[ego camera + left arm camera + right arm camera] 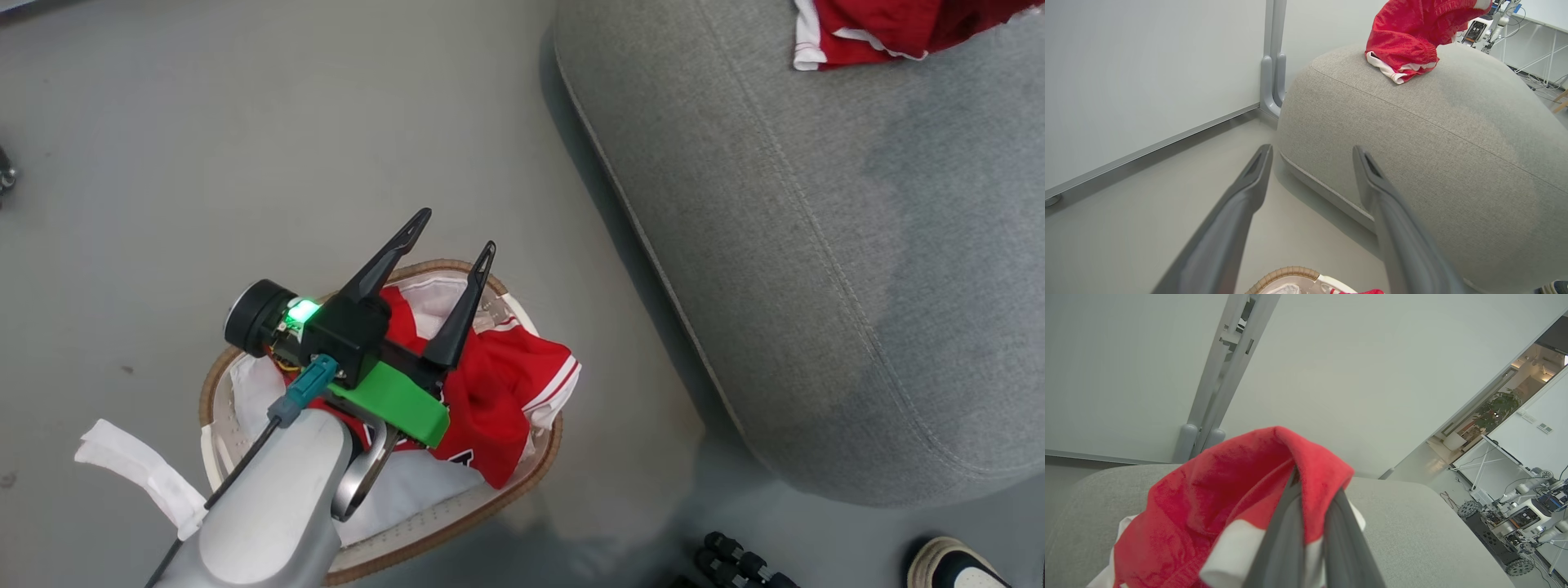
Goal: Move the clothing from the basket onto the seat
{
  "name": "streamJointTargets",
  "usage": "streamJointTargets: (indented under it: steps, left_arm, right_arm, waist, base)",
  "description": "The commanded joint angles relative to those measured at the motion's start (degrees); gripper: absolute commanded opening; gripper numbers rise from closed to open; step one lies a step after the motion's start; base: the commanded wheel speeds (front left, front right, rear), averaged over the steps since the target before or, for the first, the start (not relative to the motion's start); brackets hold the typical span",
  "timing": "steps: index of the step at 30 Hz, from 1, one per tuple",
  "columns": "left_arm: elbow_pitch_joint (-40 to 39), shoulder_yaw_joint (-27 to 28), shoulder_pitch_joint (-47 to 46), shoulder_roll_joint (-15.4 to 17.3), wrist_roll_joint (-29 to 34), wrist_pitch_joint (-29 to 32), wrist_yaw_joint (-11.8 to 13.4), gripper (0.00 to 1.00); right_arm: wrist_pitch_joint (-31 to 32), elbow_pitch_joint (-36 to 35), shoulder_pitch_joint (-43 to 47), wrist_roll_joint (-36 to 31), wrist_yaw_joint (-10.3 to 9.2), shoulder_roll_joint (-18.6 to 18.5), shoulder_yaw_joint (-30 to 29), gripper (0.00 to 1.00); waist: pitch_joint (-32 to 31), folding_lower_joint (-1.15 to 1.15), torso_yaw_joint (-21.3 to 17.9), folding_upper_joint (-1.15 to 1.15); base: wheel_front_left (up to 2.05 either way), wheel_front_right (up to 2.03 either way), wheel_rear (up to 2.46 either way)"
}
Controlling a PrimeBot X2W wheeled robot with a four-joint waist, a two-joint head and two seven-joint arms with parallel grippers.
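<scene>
My left gripper [455, 234] hangs open over the basket [214, 384], a white oval with a brown woven rim. A red garment with white striped trim [498, 392] lies in the basket under the fingers, untouched. In the left wrist view the left gripper [1312, 150] has nothing between its spread fingers, and the basket rim [1286, 272] peeks in below. My right gripper [1312, 498] is shut on a second red garment [1208, 490], which drapes over its fingertips above the grey seat [1412, 522]. That garment [1408, 36] touches the seat [1412, 134] and sits at its far end [882, 28].
The seat [816, 245] fills the right of the head view, close to the basket. A white liner flap [139, 474] hangs outside the basket's left. A shoe [955, 563] and black parts [735, 563] sit at the lower right. A white wall panel [1147, 81] stands behind.
</scene>
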Motion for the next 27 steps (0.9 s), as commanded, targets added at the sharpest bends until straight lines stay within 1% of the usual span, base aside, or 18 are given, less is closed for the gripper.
streamJointTargets:
  steps: [1, 2, 3, 8, 15, 22, 25, 27]
  left_arm:
    - [0.1, 0.4, -0.6, 0.1, -0.2, 0.0, -0.2, 1.0]
    - [0.2, 0.6, -0.3, 0.0, -0.2, 0.0, -0.2, 1.0]
    - [0.3, 0.9, 0.0, -0.1, -0.3, 0.0, -0.2, 1.0]
    - [0.7, 1.5, 1.2, -0.7, -0.5, 0.0, -0.2, 1.0]
    - [1.6, 3.1, 3.3, -2.1, -0.5, 0.0, -0.2, 1.0]
    - [2.6, 6.0, 6.5, -4.0, -0.1, 0.0, -0.2, 1.0]
    - [3.1, 7.7, 8.1, -4.8, 0.2, 0.0, -0.2, 1.0]
    - [3.5, 9.1, 9.1, -5.4, 0.5, 0.0, -0.2, 1.0]
  right_arm:
    - [-0.1, 0.8, 1.9, -0.7, -0.08, 0.5, -1.3, 0.31]
    - [-0.1, 1.1, 2.9, -1.6, -0.08, 1.1, -2.5, 0.87]
    - [-0.1, 1.4, 4.0, -2.1, -0.08, 1.8, -3.8, 1.0]
    - [-0.1, 0.5, 10.1, -2.6, -0.08, 5.1, -7.9, 1.0]
    - [-0.1, -2.3, 20.1, -1.2, -0.08, 8.1, -9.1, 1.0]
    - [-0.1, -5.3, 28.7, 0.9, -0.08, 10.2, -7.5, 1.0]
    - [-0.1, -7.4, 31.4, 2.5, -0.08, 11.3, -5.4, 1.0]
    - [-0.1, -9.1, 32.6, 3.5, -0.08, 11.9, -2.9, 1.0]
  waist:
    - [1.9, -0.01, 2.1, 0.0]
    - [1.7, -0.01, 2.0, 0.0]
    - [1.4, -0.01, 1.9, 0.0]
    - [-0.8, -0.01, 1.3, 0.0]
    - [-5.6, -0.01, 1.5, 0.0]
    - [-10.3, -0.01, 4.1, 0.0]
    - [-12.4, -0.01, 6.0, 0.0]
    - [-13.6, -0.01, 7.5, 0.0]
  base:
    - [0.0, 0.0, 0.0]
    - [0.0, 0.0, 0.0]
    - [0.0, 0.0, 0.0]
    - [0.0, 0.0, 0.0]
    - [0.0, 0.0, 0.0]
    - [0.0, 0.0, 0.0]
    - [0.0, 0.0, 0.0]
    - [0.0, 0.0, 0.0]
